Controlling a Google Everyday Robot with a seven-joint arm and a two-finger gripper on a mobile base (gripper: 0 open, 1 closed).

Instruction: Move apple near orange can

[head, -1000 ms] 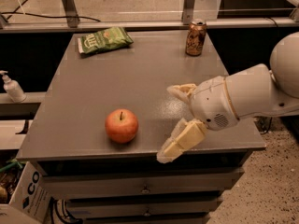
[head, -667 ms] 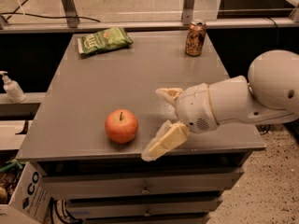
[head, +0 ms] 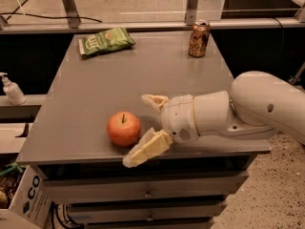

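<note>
The apple (head: pixel 124 128), red-orange with a short dark stem, sits on the grey table (head: pixel 119 75) near its front edge. The orange can (head: pixel 198 38) stands upright at the table's far right corner. My gripper (head: pixel 143 130) comes in from the right on a white arm and is open. One finger (head: pixel 155 101) lies behind and to the right of the apple. The other finger (head: pixel 143 151) lies in front of it, over the table's front edge. The fingers flank the apple's right side without closing on it.
A green chip bag (head: pixel 106 41) lies at the table's far left. A white pump bottle (head: pixel 11 89) stands on a ledge to the left. A cardboard box (head: pixel 24 199) sits on the floor at lower left. Drawers are below the tabletop.
The gripper has moved left toward the apple, and its open fingers now reach around the apple's right side. The apple and can have not moved.
</note>
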